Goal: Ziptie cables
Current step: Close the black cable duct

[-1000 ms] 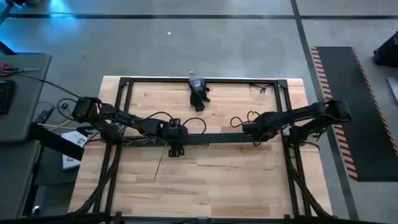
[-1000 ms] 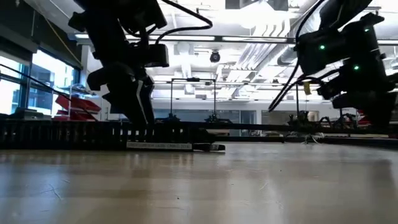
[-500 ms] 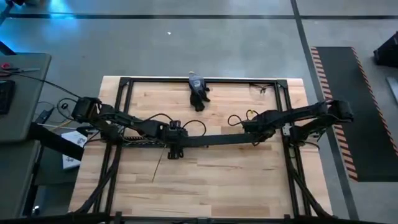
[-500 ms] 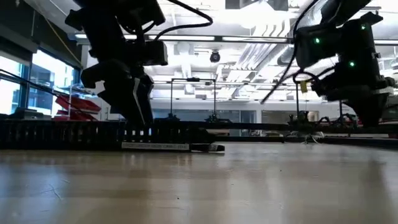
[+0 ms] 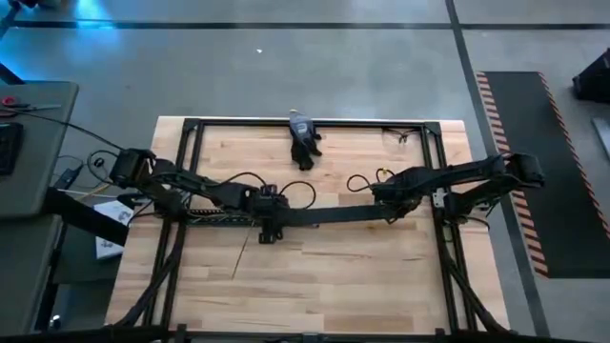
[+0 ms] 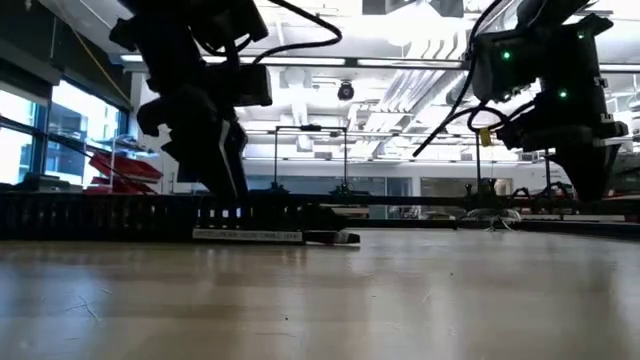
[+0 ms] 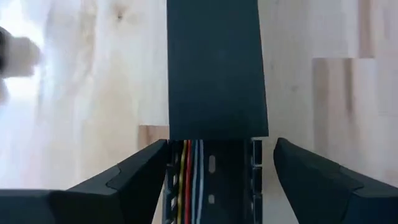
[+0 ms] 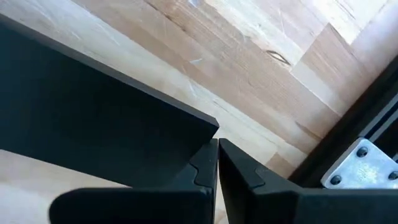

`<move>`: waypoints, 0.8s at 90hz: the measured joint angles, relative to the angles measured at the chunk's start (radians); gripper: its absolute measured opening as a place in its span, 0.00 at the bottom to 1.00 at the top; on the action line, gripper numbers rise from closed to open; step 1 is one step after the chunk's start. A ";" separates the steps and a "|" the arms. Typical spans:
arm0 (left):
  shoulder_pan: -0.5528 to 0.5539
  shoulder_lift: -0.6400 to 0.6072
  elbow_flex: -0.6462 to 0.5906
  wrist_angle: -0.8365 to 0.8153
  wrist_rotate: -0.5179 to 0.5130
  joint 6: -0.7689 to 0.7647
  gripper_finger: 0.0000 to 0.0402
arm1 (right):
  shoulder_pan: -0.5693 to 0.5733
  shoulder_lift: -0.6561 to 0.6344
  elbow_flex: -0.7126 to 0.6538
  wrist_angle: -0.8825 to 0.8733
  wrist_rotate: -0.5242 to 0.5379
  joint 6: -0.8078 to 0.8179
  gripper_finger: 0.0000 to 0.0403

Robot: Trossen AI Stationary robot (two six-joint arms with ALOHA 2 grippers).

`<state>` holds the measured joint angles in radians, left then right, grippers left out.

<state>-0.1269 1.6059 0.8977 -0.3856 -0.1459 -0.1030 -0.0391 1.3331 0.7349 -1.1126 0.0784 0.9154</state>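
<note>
Looking past my left gripper, I see my two fingers spread wide apart, one on each side of the long black duct, touching nothing I can make out. The cables lie inside that duct, running along its channel: yellow, red, white and pale blue strands side by side against one wall. Just ahead of my fingertips the flat black lid strip covers the duct, so the wires disappear under its edge.

From above, my left gripper sits over the duct near the middle of the wooden table. A thin dark strip lies loose on the bare wood just in front of the duct, close to my left fingers. That nearer half of the table is otherwise bare board, bounded by the black frame rail on each side.

My right gripper is at the other end of the lid strip. In its wrist view the fingers are pressed together with only a hairline between them, the black lid close beside them; whether they pinch anything I cannot see. The frame rail with a silver bracket stands near that gripper, leaving it little side room.

Farther off, a black glove with a small grey object lies at the far edge of the table.
</note>
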 joint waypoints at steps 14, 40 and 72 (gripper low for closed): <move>0.011 -0.016 0.008 -0.036 -0.009 0.000 0.70 | 0.000 0.000 0.002 -0.006 0.000 0.000 0.00; 0.029 -0.065 0.009 -0.066 0.026 0.001 0.70 | 0.000 0.000 0.003 -0.013 -0.011 -0.008 0.00; 0.045 -0.055 0.010 -0.113 0.115 -0.014 0.70 | 0.000 0.000 0.003 -0.014 -0.027 -0.027 0.00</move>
<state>-0.0822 1.5505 0.9077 -0.4984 -0.0308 -0.1173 -0.0387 1.3331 0.7380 -1.1267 0.0515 0.8886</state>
